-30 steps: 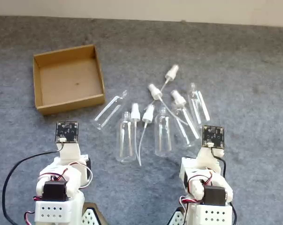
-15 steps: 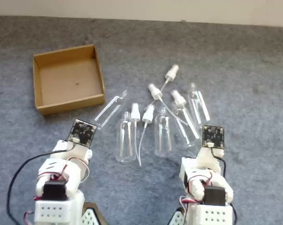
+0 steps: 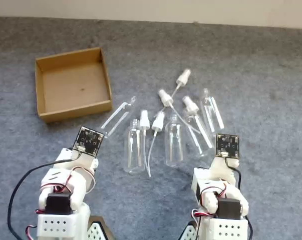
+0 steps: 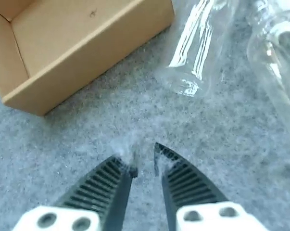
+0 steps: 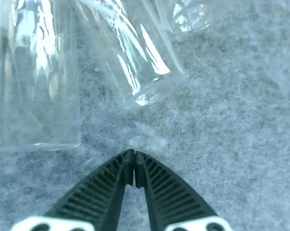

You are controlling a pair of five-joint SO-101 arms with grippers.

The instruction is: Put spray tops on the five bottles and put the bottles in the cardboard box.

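Several clear bottles lie uncapped on the grey carpet: a wide bottle (image 3: 134, 147), a second wide one (image 3: 174, 144) and a slim bottle (image 3: 116, 119) among them. White spray tops (image 3: 165, 97) with long tubes lie scattered between them. The cardboard box (image 3: 73, 110) stands open at the far left. My left gripper (image 4: 144, 161) hovers low over the carpet, open by a narrow gap and holding nothing, just short of the slim bottle (image 4: 193, 53) and the box wall (image 4: 87, 57). My right gripper (image 5: 134, 161) is shut on nothing, close to the base of a slim bottle (image 5: 130, 53).
Both arm bases sit at the near edge, the left arm (image 3: 60, 195) and the right arm (image 3: 221, 195). Bare carpet lies between the arms and to the far right. Another wide bottle (image 5: 36, 82) lies beside the right gripper's line.
The left arm's wrist has swung forward and to the right, toward the slim bottle near the box. The right arm and all the bottles and tops have stayed put.
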